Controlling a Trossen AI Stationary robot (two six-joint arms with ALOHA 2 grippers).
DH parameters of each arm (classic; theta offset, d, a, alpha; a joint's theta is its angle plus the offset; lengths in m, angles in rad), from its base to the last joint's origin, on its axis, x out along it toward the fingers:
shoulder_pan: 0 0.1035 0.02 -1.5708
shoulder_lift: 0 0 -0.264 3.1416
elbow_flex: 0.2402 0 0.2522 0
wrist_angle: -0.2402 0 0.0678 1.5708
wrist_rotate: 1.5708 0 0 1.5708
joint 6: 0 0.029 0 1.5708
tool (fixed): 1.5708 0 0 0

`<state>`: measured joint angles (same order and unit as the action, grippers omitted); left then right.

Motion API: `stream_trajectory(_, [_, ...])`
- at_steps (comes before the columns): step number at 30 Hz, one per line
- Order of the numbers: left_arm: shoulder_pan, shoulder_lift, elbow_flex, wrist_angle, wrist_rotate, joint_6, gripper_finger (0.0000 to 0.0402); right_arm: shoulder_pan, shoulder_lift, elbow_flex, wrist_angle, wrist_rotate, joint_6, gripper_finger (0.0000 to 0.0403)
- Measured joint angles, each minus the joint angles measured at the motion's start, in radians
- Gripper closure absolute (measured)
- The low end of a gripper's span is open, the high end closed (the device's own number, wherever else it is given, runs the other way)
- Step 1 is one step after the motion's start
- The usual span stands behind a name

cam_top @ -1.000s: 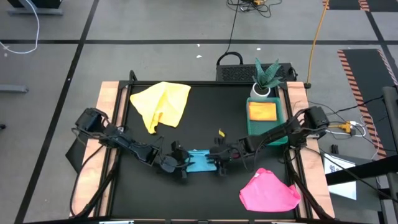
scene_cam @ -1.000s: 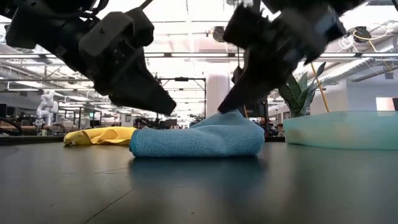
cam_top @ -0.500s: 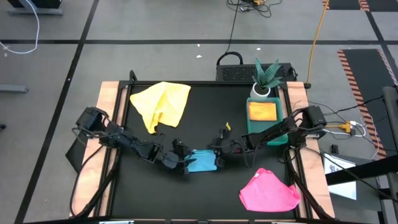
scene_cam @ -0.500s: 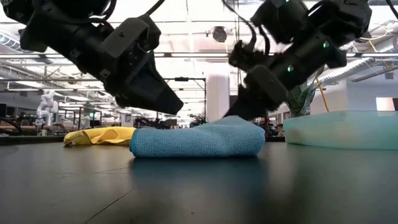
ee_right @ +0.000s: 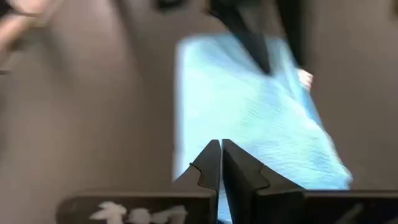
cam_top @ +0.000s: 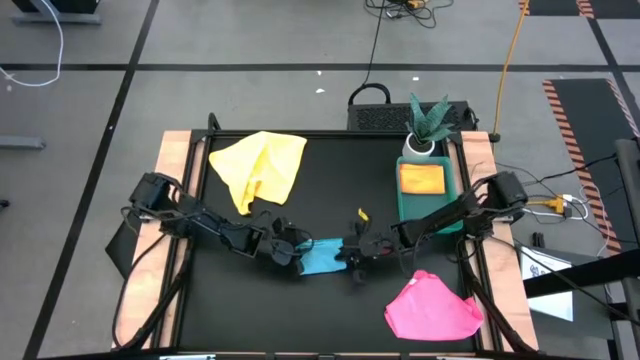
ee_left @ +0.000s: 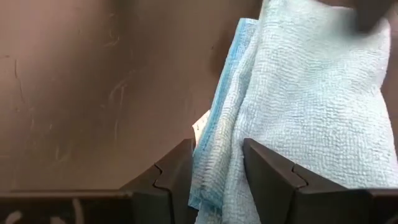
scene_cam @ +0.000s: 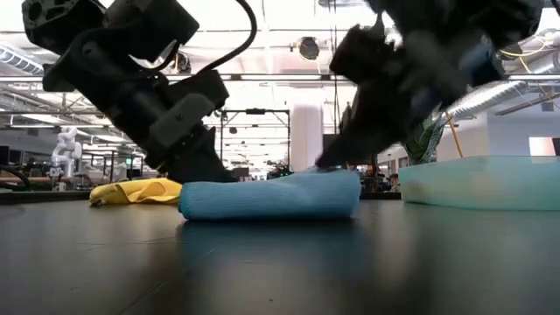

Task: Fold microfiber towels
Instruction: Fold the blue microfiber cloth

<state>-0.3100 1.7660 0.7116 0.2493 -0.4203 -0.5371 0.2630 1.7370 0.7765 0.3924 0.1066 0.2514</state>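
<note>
Two grippers met at blue towel (cam_top: 322, 257), frame centre; we saw left gripper (ee_left: 216, 163) clamping its edge, right gripper (ee_right: 220, 155) shut, empty; lifting risked unfolding.

Two dark, jointed arms are seen, with black cables looped along them. Each gripper is formed of two black, angular fingers (ee_left: 173, 177).

Grey floor (cam_top: 250, 90) with dark lines; bright ceiling lights (scene_cam: 280, 17).
</note>
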Motion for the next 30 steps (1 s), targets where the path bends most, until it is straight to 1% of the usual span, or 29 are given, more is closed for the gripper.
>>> stream_trajectory(3, [-0.006, 0.000, 0.000, -0.016, -0.003, -0.001, 0.0257, -0.017, 0.051, 0.000, -0.020, 0.150, 0.038, 0.0397])
stream_trajectory(4, [-0.007, 0.000, 0.000, -0.018, -0.004, -0.001, 0.0257, -0.024, 0.063, -0.001, -0.023, 0.176, 0.049, 0.0397])
stream_trajectory(8, [-0.006, -0.022, 0.000, -0.028, -0.007, 0.000, 0.0257, -0.036, 0.071, -0.001, -0.023, 0.180, 0.047, 0.0397])
stream_trajectory(12, [-0.007, -0.048, 0.000, -0.021, -0.009, 0.007, 0.0257, -0.020, 0.016, -0.001, -0.031, 0.173, 0.044, 0.0397])
stream_trajectory(13, [-0.007, -0.051, 0.000, -0.019, -0.009, 0.011, 0.0257, -0.017, -0.001, -0.001, -0.026, 0.154, 0.044, 0.0397])
stream_trajectory(15, [-0.006, -0.052, 0.000, -0.010, -0.009, 0.015, 0.0257, -0.012, -0.022, -0.001, 0.001, 0.127, 0.048, 0.0397])
stream_trajectory(18, [-0.005, -0.052, 0.000, -0.024, -0.009, 0.014, 0.0257, -0.018, -0.023, -0.001, 0.048, 0.125, 0.059, 0.0397])
stream_trajectory(22, [-0.005, -0.051, 0.000, -0.067, -0.037, 0.010, 0.0257, -0.054, 0.026, 0.000, 0.051, 0.136, 0.091, 0.0399])
stream_trajectory(24, [-0.004, -0.051, 0.000, -0.080, -0.055, 0.010, 0.0257, -0.073, 0.063, -0.001, 0.062, 0.172, 0.128, 0.0402])
stream_trajectory(28, [0.007, -0.054, 0.000, -0.132, -0.138, 0.010, 0.0257, -0.097, 0.123, -0.001, 0.094, 0.181, 0.174, 0.0402])
stream_trajectory(30, [0.008, -0.080, -0.001, -0.139, -0.161, 0.011, 0.0257, -0.099, 0.124, -0.001, 0.088, 0.181, 0.180, 0.0402])
